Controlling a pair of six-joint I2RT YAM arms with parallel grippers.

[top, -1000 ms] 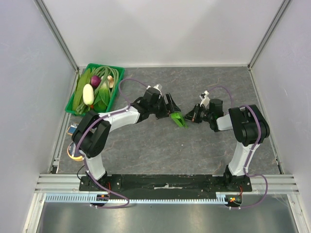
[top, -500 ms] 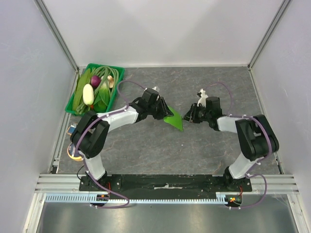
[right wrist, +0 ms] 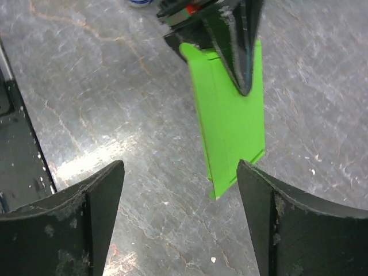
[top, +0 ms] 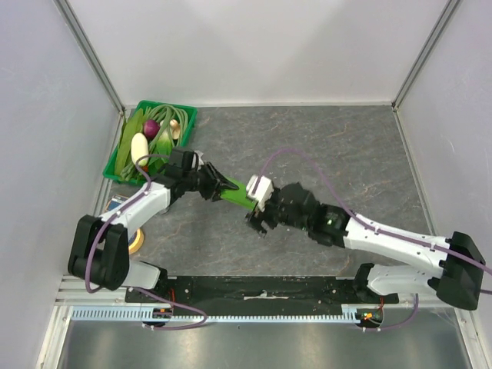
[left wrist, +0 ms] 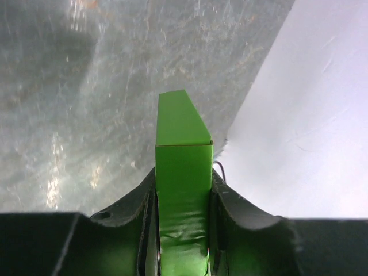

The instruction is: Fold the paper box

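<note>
The paper box (top: 235, 193) is a flat, lime-green folded card with a tapered flap, held well above the grey table. My left gripper (top: 215, 185) is shut on its left end. In the left wrist view the paper box (left wrist: 183, 158) sticks out forward between the two black fingers (left wrist: 233, 207), which press on its sides. My right gripper (top: 256, 221) stands open just near-right of the card. From the right wrist, the paper box (right wrist: 231, 129) hangs ahead of the spread right gripper (right wrist: 181, 198), which holds nothing, with the left arm's fingers (right wrist: 241, 54) clamped on its far end.
A green crate (top: 182, 151) full of vegetables stands at the back left. A roll of tape (top: 135, 242) and a small blue item (top: 115, 204) lie by the left wall next to the left arm's base. The right arm stretches high above the table's near right.
The right gripper opened and let go of the card. The left gripper closed on it and carried it left and nearer. The right arm stretched out leftward after it.
</note>
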